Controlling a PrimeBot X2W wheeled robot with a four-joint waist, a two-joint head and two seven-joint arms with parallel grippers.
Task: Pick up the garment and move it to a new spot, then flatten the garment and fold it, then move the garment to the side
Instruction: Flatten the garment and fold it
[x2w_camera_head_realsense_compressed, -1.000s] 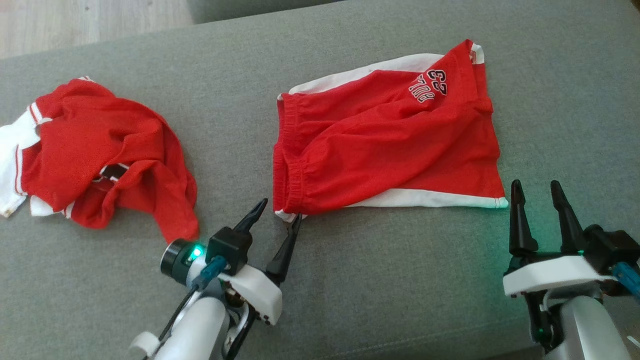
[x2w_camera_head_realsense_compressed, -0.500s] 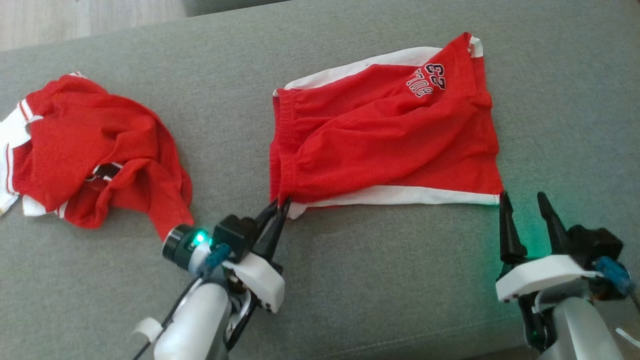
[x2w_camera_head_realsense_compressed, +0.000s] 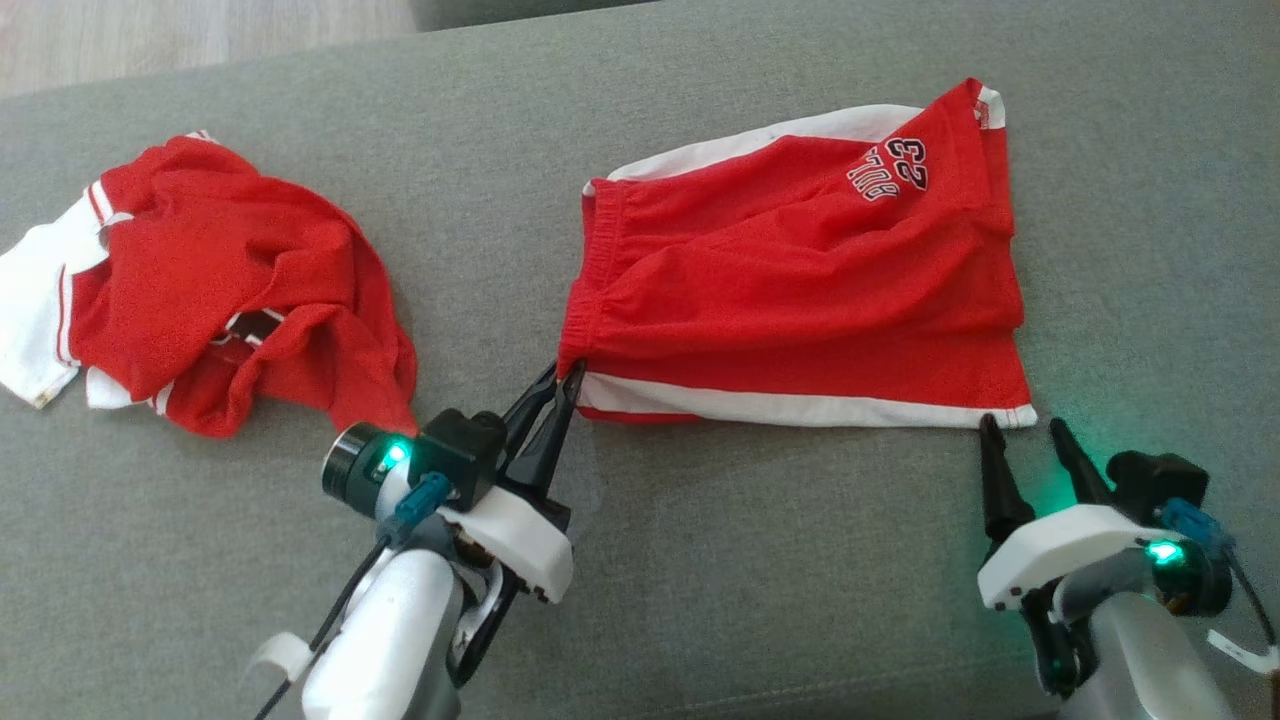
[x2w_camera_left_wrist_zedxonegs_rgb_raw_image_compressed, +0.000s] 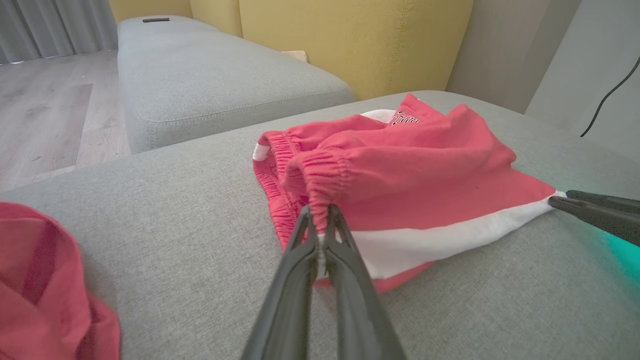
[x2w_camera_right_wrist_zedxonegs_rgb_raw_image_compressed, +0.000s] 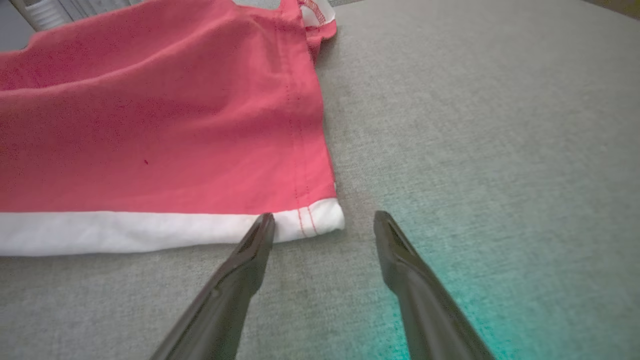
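The garment is a pair of red shorts with white side trim and a "23" print, lying spread on the grey cushion. My left gripper is shut on the near corner of the elastic waistband, and the left wrist view shows the gathered waistband of the shorts pinched between the tips of the left gripper. My right gripper stands open just short of the shorts' near right hem corner. In the right wrist view, the white hem of the shorts lies just beyond the right gripper, with nothing between its fingers.
A second red and white garment lies crumpled at the left of the cushion, close to my left arm. Wooden floor lies beyond the far edge. A further grey cushion and a yellow backrest stand behind.
My left gripper has shut on the waistband corner and lifted it slightly. My right gripper has moved down to the hem corner. The camera has shifted a little.
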